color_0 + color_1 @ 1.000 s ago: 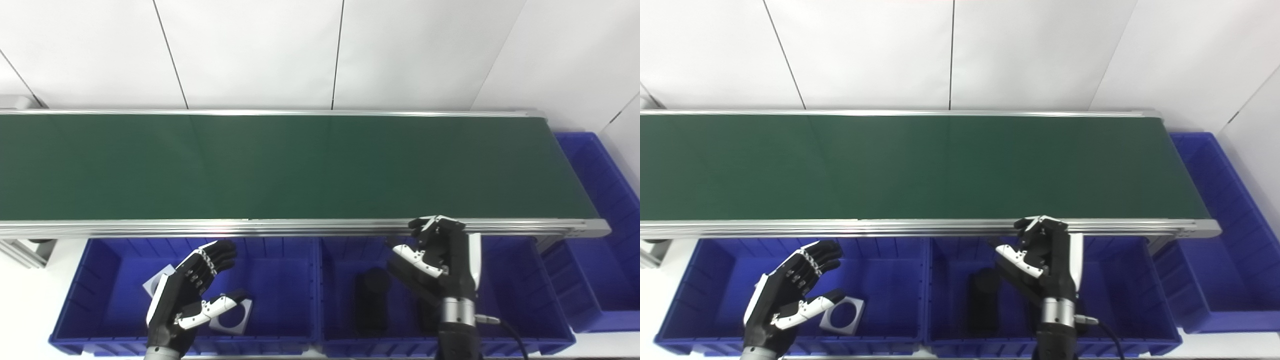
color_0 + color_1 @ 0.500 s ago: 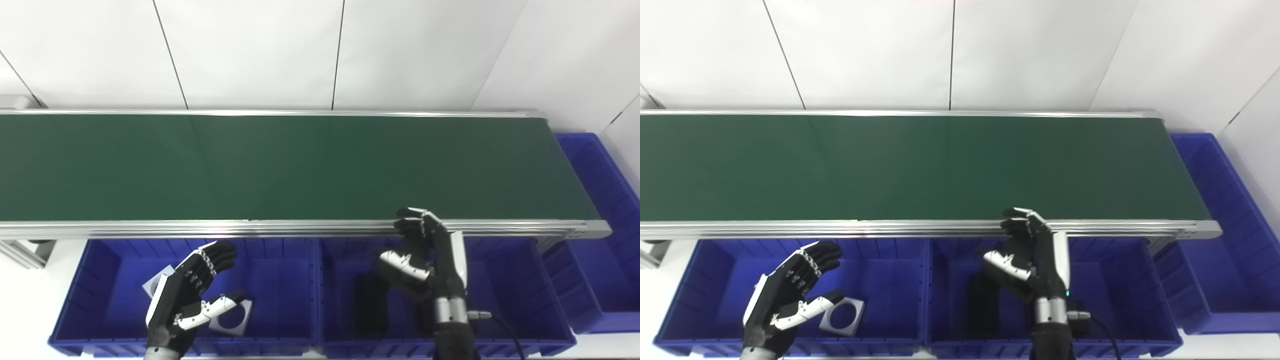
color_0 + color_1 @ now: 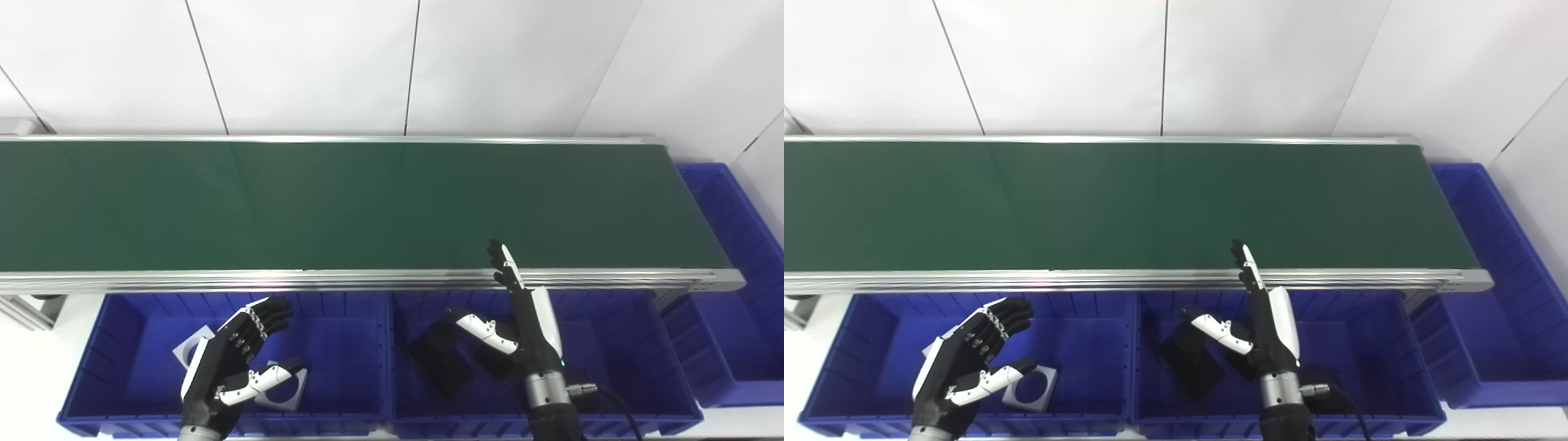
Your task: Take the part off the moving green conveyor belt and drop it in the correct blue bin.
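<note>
The green conveyor belt [image 3: 367,202] carries no part in view. My right hand [image 3: 528,318] is open over the middle blue bin [image 3: 618,355], with its fingers stretched up past the belt's near rail and its thumb out to the left. It holds nothing. A black part [image 3: 440,362] lies slanted on the floor of that bin, just left of the thumb. More black shapes lie under the hand, partly hidden. My left hand [image 3: 236,361] is open and empty over the left blue bin [image 3: 141,361].
Two silver square plates with round holes [image 3: 286,392] [image 3: 191,350] lie in the left bin. A third blue bin [image 3: 744,343] stands past the belt's right end. The belt's metal rail [image 3: 367,278] runs just above the bins. A white wall stands behind.
My right hand has gone from curled to fully open, fingers straightened upward. The black part in the middle bin now lies slanted and a little further left. The left hand has barely moved.
</note>
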### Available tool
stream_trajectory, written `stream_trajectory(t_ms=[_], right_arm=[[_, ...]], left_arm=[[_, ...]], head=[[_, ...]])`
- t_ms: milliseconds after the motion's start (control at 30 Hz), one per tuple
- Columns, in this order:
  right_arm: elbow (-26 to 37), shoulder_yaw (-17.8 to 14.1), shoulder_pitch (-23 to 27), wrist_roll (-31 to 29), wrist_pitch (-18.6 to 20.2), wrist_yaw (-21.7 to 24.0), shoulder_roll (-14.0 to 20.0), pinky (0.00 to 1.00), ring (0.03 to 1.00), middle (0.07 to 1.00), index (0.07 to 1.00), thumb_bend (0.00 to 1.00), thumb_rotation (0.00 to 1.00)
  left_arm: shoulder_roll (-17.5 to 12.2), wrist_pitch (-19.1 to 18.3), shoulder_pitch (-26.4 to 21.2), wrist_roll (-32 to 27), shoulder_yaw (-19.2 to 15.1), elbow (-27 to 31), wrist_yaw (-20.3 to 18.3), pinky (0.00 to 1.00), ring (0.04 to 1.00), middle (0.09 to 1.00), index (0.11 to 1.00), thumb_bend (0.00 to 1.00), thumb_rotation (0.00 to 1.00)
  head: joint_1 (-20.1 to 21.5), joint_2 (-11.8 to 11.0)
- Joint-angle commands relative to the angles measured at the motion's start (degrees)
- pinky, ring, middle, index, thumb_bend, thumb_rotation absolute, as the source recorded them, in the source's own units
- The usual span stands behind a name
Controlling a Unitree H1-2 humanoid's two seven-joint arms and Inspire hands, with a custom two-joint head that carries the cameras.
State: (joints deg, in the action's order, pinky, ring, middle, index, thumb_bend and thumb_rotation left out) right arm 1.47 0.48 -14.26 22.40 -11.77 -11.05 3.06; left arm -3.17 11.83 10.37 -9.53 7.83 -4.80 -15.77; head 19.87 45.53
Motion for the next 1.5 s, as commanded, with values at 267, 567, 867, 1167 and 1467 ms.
stream_trajectory(t_ms=[267,567,867,1167,1467], right_arm=[[3.77,3.03,-1.67,-9.06,-10.91,3.44,1.77,0.71,0.81,0.85,0.866,0.69,0.27],[-1.22,6.4,-2.43,-12.65,-14.27,7.48,2.49,0.72,0.8,0.85,0.868,0.7,0.2],[-5.92,7.16,-1.89,-13.09,-13.76,9.3,2.34,0.71,0.812,0.865,0.894,0.75,0.27],[-10.12,7.06,-1.58,-14.5,-14.64,9.56,2.16,0.74,0.842,0.911,0.925,0.73,0.26],[-10.83,6.54,-1.3,-13.53,-15.01,7.97,2.29,0.78,0.85,0.903,0.923,0.75,0.26]], left_arm=[[0.9,3.73,-1.33,0.33,0.31,-1.37,-0.52,0.79,0.767,0.766,0.72,0.65,0.0],[0.99,5.25,-2.32,0.68,0.36,-3.69,-0.68,0.86,0.78,0.775,0.728,0.64,0.0],[1.36,8.57,-2.62,0.11,0.41,-5.21,-1.02,0.91,0.89,0.864,0.754,0.63,0.0],[2.11,10.88,-2.61,0.24,0.1,-6.53,-0.59,0.92,0.905,0.899,0.777,0.66,0.0],[2.35,11.38,-2.1,-0.21,0.08,-7.09,-0.71,0.94,0.896,0.892,0.791,0.67,0.0]], head=[[-2.69,-1.49],[-4.87,-4.81],[-6.58,-6.58],[-7.52,-7.91],[-7.81,-9.02]])
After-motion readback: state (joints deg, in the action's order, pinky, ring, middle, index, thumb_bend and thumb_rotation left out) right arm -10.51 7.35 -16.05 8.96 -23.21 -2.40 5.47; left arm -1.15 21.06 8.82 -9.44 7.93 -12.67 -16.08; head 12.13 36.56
